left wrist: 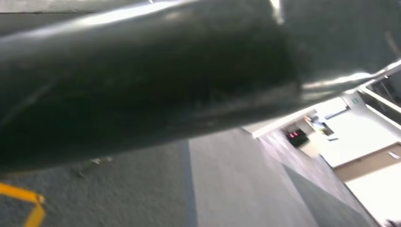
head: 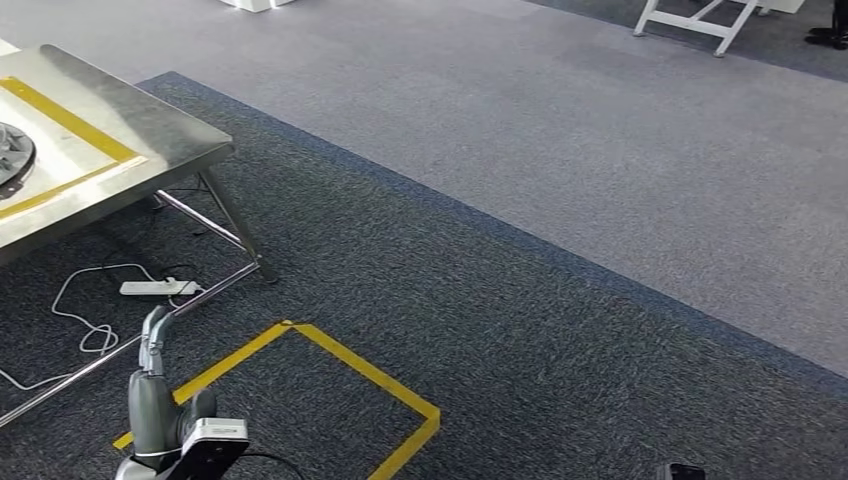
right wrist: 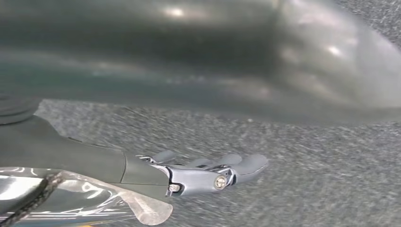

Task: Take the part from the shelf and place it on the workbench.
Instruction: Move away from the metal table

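The part (head: 12, 155) is lying on the workbench (head: 150, 130), inside yellow tape. The left hand (head: 160, 345) is hanging beside the bench; I cannot tell its grip. The right hand (right wrist: 208, 172) is hanging with fingers straight, holding nothing, over carpet (right wrist: 307, 165).

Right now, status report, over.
Right hand open, empty. Left hand hangs low, grip unclear. Dark round item on workbench. Power strip, cable on floor beneath.
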`<control>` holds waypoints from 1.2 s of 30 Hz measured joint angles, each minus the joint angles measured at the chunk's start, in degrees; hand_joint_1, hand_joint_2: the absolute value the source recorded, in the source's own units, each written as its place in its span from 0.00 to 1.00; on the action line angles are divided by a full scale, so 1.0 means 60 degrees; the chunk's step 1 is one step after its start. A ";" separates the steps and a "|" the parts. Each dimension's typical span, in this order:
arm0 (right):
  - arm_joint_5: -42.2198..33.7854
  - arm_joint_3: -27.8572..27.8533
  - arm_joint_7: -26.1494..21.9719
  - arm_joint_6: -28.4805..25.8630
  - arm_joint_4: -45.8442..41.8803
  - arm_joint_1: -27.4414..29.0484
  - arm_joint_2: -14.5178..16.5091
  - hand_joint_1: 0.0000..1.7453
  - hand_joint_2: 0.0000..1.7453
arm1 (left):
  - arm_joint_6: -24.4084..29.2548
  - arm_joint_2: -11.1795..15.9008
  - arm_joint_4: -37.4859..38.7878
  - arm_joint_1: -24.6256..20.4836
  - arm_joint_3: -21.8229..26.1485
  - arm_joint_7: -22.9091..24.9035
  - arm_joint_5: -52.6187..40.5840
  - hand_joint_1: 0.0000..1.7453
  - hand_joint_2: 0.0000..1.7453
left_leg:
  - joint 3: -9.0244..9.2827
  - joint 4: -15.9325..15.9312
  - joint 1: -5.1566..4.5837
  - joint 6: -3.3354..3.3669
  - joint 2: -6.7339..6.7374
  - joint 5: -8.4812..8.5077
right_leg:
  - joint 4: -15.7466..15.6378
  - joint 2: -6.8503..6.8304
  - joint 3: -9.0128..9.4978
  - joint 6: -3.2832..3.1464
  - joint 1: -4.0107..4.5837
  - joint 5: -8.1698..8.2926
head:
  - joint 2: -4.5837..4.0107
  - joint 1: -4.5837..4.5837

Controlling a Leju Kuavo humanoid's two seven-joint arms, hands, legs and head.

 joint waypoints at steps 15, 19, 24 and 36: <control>0.0472 -0.0085 0.0070 0.0033 0.0005 -0.0106 0.0005 0.00 0.00 | -0.4024 0.0029 0.5225 -0.1805 0.3938 -0.0043 0.4129 0.00 0.00 | -0.0264 0.0552 -0.0102 -0.0407 0.0739 -0.0377 | -0.0696 -0.0655 0.0798 -0.0443 0.0048 0.0114 | 0.0000 -0.0036; 0.0506 -0.0086 0.0164 0.0086 0.0012 -0.0147 0.0003 0.00 0.00 | -0.4191 0.0497 0.8326 -0.2387 0.5636 -0.0374 0.3767 0.00 0.00 | -0.1188 0.2658 -0.0071 -0.0449 0.0211 -0.1344 | -0.0693 -0.0205 0.0698 -0.0565 0.0092 0.0173 | 0.0000 -0.0105; 0.0504 -0.0099 0.0358 0.0083 0.0035 -0.0124 0.0019 0.00 0.00 | -0.3591 0.0885 1.0945 -0.2823 0.6844 0.0220 0.3241 0.00 0.00 | -0.0203 0.0496 -0.0089 -0.0210 -0.0461 -0.0078 | -0.0617 0.0336 0.0654 -0.0525 0.0143 0.0196 | 0.0000 -0.0100; 0.0507 -0.0180 0.0512 0.0034 0.0091 -0.0062 0.0030 0.00 0.00 | -0.3091 0.1050 1.3084 -0.3256 0.7515 0.0695 0.2866 0.00 0.00 | 0.0037 -0.0139 -0.0059 -0.0011 0.0549 0.0041 | 0.1837 -0.0533 -0.0733 0.0012 -0.0028 -0.0702 | 0.0000 0.0000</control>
